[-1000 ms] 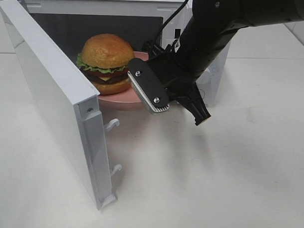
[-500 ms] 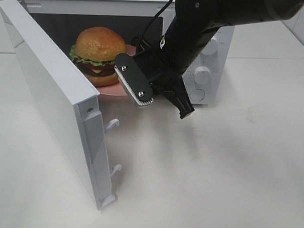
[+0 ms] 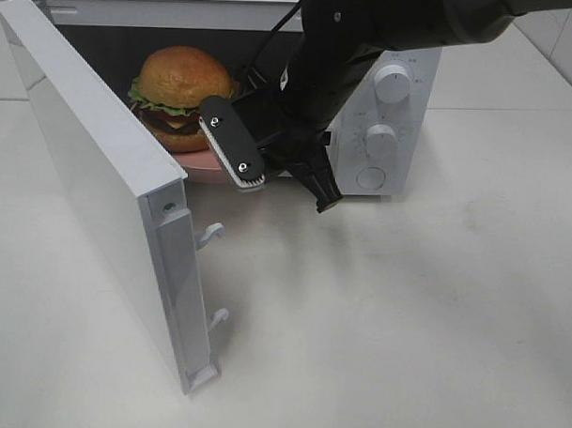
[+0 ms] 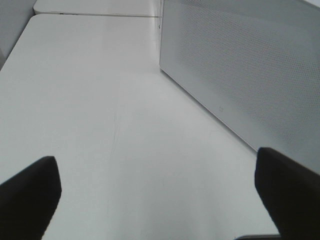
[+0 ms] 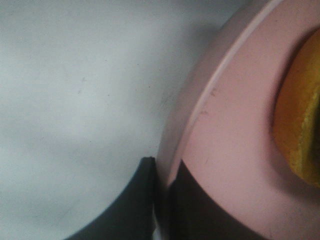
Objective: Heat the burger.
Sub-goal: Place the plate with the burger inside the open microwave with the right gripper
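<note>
Burger (image 3: 182, 84) sat upright on the pink plate (image 3: 211, 166), inside the cavity of the microwave (image 3: 405, 30), toward the front opening; bun, lettuce and patty looked undisturbed. In the right wrist view only an edge of the bun (image 5: 300, 125) showed, well in from the plate rim (image 5: 200, 115). Right jaws were nearly shut and pinched that rim, one finger (image 5: 135, 200) under the plate and the other above it, so the plate was held, not yet let go. From the high camera the right arm (image 3: 368, 29) reached across the control panel side, its jaws at the cavity mouth. Could not tell whether the plate's front rim cleared the door line or rested flat on the cavity floor. Door (image 3: 90, 160) stood wide open, swung out to the left over the table (image 3: 404, 321). Two knobs (image 3: 392, 83) on the panel appeared untouched. Left jaws were fully open with nothing between the fingers (image 4: 30, 190), low over bare table beside a white perforated panel (image 4: 240, 75), probably the door's outer face. Judged: loading almost done. Left to do: release the plate, pull the right arm out, shut the door, set the knobs.
</note>
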### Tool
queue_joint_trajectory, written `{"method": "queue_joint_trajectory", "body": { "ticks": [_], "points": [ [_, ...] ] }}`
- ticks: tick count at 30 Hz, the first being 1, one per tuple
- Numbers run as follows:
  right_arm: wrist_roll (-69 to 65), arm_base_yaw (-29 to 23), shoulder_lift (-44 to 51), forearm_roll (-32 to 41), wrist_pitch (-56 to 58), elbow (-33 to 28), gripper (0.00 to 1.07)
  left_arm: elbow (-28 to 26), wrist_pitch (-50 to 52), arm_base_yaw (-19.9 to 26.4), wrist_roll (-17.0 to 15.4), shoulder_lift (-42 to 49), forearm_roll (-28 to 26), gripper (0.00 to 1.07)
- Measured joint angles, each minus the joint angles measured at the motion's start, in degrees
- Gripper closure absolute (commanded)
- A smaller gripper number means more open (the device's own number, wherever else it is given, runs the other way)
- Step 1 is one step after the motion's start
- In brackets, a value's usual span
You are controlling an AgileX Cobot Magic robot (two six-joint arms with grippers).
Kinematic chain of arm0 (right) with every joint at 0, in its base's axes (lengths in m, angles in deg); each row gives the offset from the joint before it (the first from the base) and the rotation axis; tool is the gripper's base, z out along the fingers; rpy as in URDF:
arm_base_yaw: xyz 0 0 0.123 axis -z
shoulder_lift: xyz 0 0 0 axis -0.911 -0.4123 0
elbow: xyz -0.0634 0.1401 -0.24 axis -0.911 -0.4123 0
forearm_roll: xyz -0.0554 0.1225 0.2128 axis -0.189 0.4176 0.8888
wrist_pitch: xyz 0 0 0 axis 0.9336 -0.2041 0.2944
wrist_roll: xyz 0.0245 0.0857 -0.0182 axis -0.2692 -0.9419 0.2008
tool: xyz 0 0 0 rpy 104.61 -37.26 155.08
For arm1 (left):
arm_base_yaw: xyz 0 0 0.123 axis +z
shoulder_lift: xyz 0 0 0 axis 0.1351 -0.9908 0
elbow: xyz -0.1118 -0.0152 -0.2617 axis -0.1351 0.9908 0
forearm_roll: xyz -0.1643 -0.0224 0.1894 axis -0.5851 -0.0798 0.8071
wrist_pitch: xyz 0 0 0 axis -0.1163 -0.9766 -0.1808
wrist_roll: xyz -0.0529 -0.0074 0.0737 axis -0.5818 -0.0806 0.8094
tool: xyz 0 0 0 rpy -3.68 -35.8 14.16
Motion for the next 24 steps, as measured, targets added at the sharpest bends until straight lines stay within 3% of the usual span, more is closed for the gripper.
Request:
{"method": "queue_joint_trajectory", "body": {
  "ticks": [5, 24],
  "points": [
    [-4.9, -0.1, -3.0, -3.8, 0.8, 4.5, 1.07, 0.0, 0.0, 0.0, -0.1, 0.0, 0.2, 0.09],
    [-9.1, -0.4, -10.8, -6.5, 2.5, 15.4, 1.07, 0.0, 0.0, 0.0, -1.5, 0.0, 1.0, 0.09]
  ]
}}
